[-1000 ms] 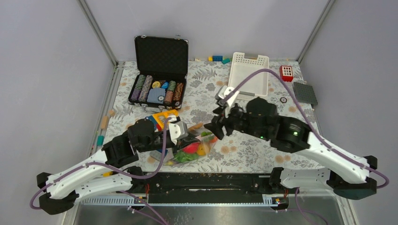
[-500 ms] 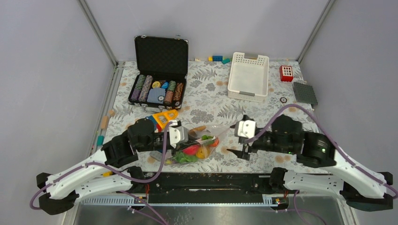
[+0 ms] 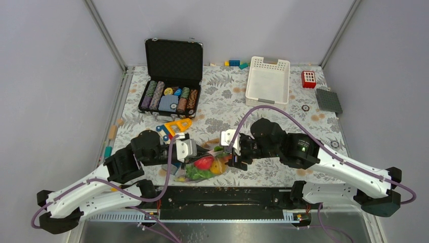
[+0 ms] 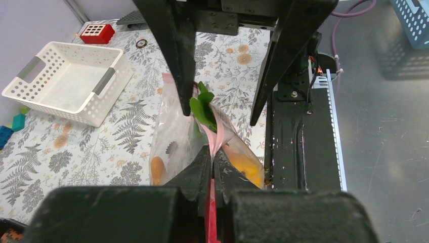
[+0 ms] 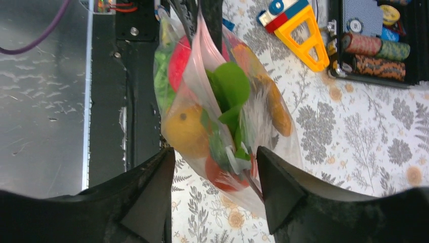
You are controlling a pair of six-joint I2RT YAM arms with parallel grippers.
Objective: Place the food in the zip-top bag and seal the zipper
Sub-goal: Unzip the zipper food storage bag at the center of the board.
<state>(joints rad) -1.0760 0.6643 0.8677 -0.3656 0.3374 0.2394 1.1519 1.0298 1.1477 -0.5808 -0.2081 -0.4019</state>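
Note:
A clear zip-top bag (image 3: 206, 164) (image 5: 222, 106) (image 4: 212, 136) full of toy food (red, orange, yellow and green pieces) hangs from my left gripper above the table's near edge. My left gripper (image 3: 186, 150) (image 4: 211, 164) is shut on the bag's pink zipper strip at its left end. My right gripper (image 3: 237, 157) (image 5: 215, 172) is open, its two fingers straddling the bag's right end without closing on it. A green leaf piece sticks out of the open top of the bag.
An open black case of poker chips (image 3: 169, 96) stands at the back left, a white basket (image 3: 268, 81) at the back right. A yellow and blue toy (image 3: 173, 125) lies just behind the bag. The black base rail (image 3: 222, 195) runs along the near edge.
My right arm swung from behind the bag round to the right, then moved left until its open fingers straddle the bag's right end. My left gripper kept its hold and shifted slightly.

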